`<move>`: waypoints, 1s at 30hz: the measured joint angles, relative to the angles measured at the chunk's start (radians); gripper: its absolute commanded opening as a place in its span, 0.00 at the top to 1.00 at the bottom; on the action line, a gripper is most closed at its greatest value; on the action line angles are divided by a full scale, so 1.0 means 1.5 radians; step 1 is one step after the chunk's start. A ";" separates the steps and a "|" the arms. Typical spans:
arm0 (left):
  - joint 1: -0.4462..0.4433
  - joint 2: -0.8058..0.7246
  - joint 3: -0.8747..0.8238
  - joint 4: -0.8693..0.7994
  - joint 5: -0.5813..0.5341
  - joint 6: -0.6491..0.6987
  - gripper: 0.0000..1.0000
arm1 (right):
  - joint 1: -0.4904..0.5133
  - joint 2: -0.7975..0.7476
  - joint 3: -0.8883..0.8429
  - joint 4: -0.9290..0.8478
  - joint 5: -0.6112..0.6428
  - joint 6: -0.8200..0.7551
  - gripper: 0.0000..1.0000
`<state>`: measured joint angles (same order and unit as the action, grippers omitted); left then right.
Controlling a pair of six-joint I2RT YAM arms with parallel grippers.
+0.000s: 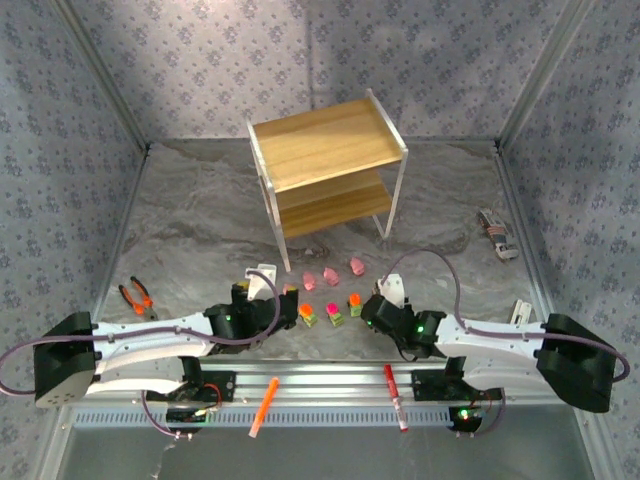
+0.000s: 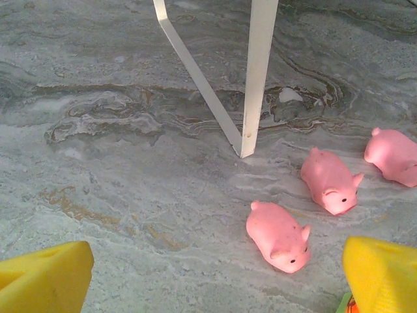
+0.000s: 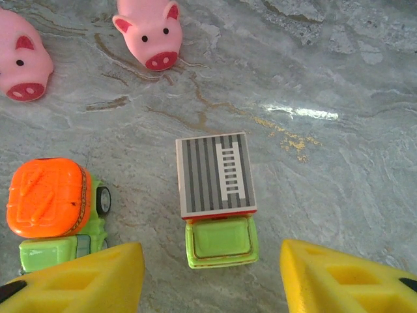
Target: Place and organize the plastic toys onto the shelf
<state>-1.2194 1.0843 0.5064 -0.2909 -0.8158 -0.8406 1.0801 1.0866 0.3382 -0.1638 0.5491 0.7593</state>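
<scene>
Pig (image 2: 393, 156) cropped at frame edge | orange truck (image 3: 52, 205) partly behind right finger (image 3: 85, 280)

A white shelf leg (image 2: 259, 72) stands on the grey marbled tabletop (image 2: 117, 195), with a slanting frame bar (image 2: 195, 72) meeting its foot. Three pink pigs (image 2: 330, 181) lie apart to its right. The left pincer (image 2: 214, 277) has its yellow fingertips (image 2: 45, 280) spread wide.

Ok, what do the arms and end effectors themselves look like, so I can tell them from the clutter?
Both are white links with black joint housings: left arm, right arm. A dark purplish cable loops off the right one; small green lights glow near the wrists. The left end effector and right end effector have chunky bright yellow fingers.
</scene>
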 measured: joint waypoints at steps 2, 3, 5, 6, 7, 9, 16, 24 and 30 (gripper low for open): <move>0.000 -0.001 0.000 -0.001 0.000 0.000 0.02 | -0.002 0.006 0.000 0.005 -0.002 -0.001 0.41; 0.000 -0.003 0.000 -0.001 0.000 0.000 0.02 | -0.003 0.009 0.000 0.008 -0.004 -0.001 0.41; 0.000 -0.003 0.000 -0.001 0.000 -0.002 0.02 | -0.007 0.017 0.000 0.010 -0.009 -0.003 0.42; 0.000 -0.003 0.000 -0.001 0.000 -0.004 0.02 | -0.010 0.022 0.000 0.010 -0.011 -0.003 0.42; 0.000 -0.003 0.000 -0.001 0.000 -0.005 0.02 | -0.013 0.026 0.000 0.010 -0.012 -0.005 0.42; 0.000 -0.003 -0.001 -0.003 0.000 -0.008 0.02 | -0.015 0.036 0.000 0.010 -0.016 -0.006 0.43; 0.000 -0.003 -0.001 -0.003 0.000 -0.012 0.02 | -0.018 0.052 0.000 0.012 -0.027 -0.010 0.44; 0.000 -0.003 -0.001 -0.003 0.000 -0.012 0.02 | -0.032 0.067 0.001 0.027 -0.029 -0.018 0.44; 0.000 -0.003 -0.001 -0.012 0.000 -0.012 0.02 | -0.049 0.081 0.014 0.027 -0.044 -0.040 0.45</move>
<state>-1.2194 1.0805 0.5045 -0.3084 -0.8158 -0.8585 1.0069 1.2083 0.3592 -0.1234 0.4835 0.6994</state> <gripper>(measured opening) 0.979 0.552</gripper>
